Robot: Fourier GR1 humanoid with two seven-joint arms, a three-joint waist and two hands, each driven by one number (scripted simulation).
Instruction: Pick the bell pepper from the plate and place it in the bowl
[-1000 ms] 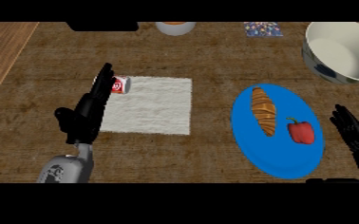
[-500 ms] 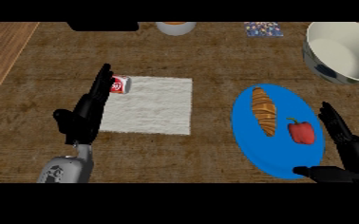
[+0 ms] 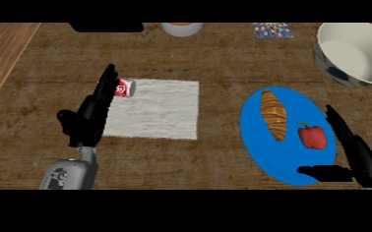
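Observation:
A red bell pepper lies on the right half of a blue plate, beside a croissant. A large white bowl stands at the upper right, partly cut off by the edge. My right hand is open at the plate's right rim, fingers straight just right of the pepper, thumb stretched over the plate's lower edge, not touching the pepper. My left hand rests open at the left, fingers up.
A white cloth lies in the middle with a small red can at its upper left corner. A cup, a dark object and a patterned item stand along the back edge.
My right hand has moved left and inward from the right edge toward the pepper, thumb now over the plate's lower edge. The left hand has not moved.

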